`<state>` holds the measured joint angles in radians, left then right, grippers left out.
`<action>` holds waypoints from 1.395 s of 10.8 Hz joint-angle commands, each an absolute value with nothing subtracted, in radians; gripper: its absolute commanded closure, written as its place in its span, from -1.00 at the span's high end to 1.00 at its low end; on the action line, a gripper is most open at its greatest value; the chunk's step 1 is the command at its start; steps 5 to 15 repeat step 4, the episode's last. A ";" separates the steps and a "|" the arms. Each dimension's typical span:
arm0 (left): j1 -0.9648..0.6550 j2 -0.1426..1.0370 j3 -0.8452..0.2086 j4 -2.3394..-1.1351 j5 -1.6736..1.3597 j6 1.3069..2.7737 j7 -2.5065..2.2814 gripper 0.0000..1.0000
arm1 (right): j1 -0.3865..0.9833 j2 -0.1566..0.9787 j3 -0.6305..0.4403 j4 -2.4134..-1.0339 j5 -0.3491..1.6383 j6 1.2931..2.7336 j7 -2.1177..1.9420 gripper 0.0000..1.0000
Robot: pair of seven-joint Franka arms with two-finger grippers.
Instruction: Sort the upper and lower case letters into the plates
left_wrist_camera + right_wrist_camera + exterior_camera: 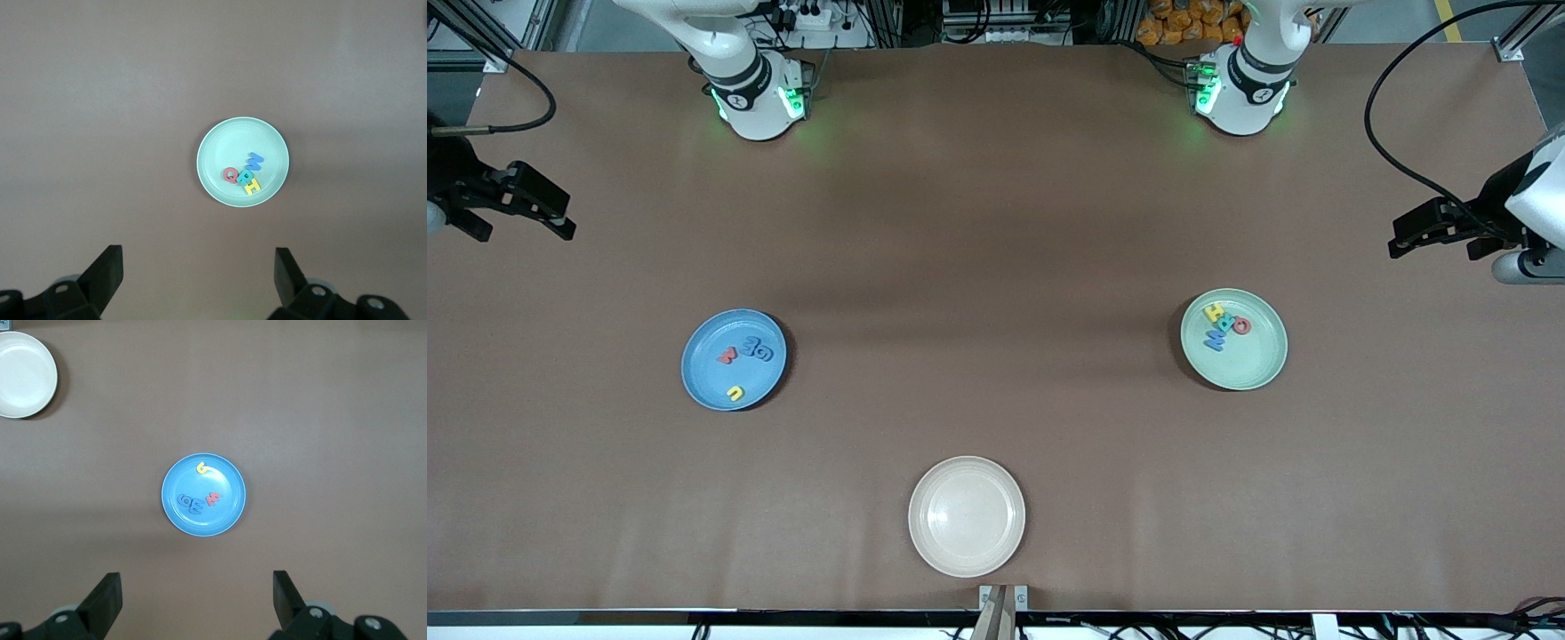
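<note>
My left pincer hangs released, empty, over the brown bench at its left-arm end; my right pincer hangs released, empty, over the right-arm end. The round matte blue plate holds a red letter, two blue letters close beside it at its 3 o'clock in the front view, and a yellow letter apart at 6. The round pale mint plate holds yellow, teal, red and blue letters clustered together. A round cream plate lies nearest the front camera.

Even overhead light, soft shadows beside plates, all views sharp.
</note>
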<state>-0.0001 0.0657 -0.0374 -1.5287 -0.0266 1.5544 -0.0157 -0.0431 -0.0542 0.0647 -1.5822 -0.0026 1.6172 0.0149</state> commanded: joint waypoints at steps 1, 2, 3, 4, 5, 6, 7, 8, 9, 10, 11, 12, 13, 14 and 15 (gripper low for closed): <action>0.000 0.066 -0.038 -1.523 -0.008 1.559 0.000 1.00 | -0.086 -0.048 0.091 -1.559 -0.002 1.597 0.018 1.00; 0.000 0.064 -0.038 -1.523 -0.008 1.559 0.000 1.00 | -0.083 -0.046 0.092 -1.559 0.000 1.597 0.018 1.00; 0.000 0.064 -0.038 -1.523 -0.008 1.559 0.000 1.00 | -0.078 -0.048 0.089 -1.559 -0.002 1.597 0.018 1.00; 0.000 0.066 -0.038 -1.523 -0.008 1.559 0.000 1.00 | -0.077 -0.048 0.087 -1.559 -0.002 1.597 0.017 1.00; 0.000 0.066 -0.038 -1.523 -0.008 1.559 0.000 1.00 | -0.077 -0.048 0.087 -1.559 -0.002 1.597 0.017 1.00; 0.000 0.066 -0.038 -1.523 -0.008 1.559 0.000 1.00 | -0.077 -0.048 0.087 -1.559 -0.002 1.597 0.017 1.00; 0.000 0.066 -0.038 -1.523 -0.008 1.559 0.000 1.00 | -0.077 -0.048 0.087 -1.559 -0.002 1.597 0.017 1.00; 0.000 0.066 -0.038 -1.523 -0.008 1.559 0.000 1.00 | -0.077 -0.048 0.087 -1.559 -0.002 1.597 0.017 1.00; 0.000 0.066 -0.038 -1.523 -0.008 1.559 0.000 1.00 | -0.077 -0.048 0.087 -1.559 -0.002 1.597 0.017 1.00; 0.000 0.066 -0.038 -1.523 -0.008 1.559 0.000 1.00 | -0.077 -0.048 0.087 -1.559 -0.002 1.597 0.017 1.00; 0.000 0.066 -0.038 -1.523 -0.008 1.559 0.000 1.00 | -0.077 -0.048 0.087 -1.559 -0.002 1.597 0.017 1.00; 0.000 0.066 -0.038 -1.523 -0.008 1.559 0.000 1.00 | -0.077 -0.048 0.087 -1.559 -0.002 1.597 0.017 1.00; 0.000 0.066 -0.038 -1.523 -0.008 1.559 0.000 1.00 | -0.077 -0.048 0.087 -1.559 -0.002 1.597 0.017 1.00; 0.000 0.066 -0.038 -1.523 -0.008 1.559 0.000 1.00 | -0.077 -0.048 0.087 -1.559 -0.002 1.597 0.017 1.00; 0.000 0.066 -0.038 -1.523 -0.008 1.559 0.000 1.00 | -0.077 -0.048 0.087 -1.559 -0.002 1.597 0.017 1.00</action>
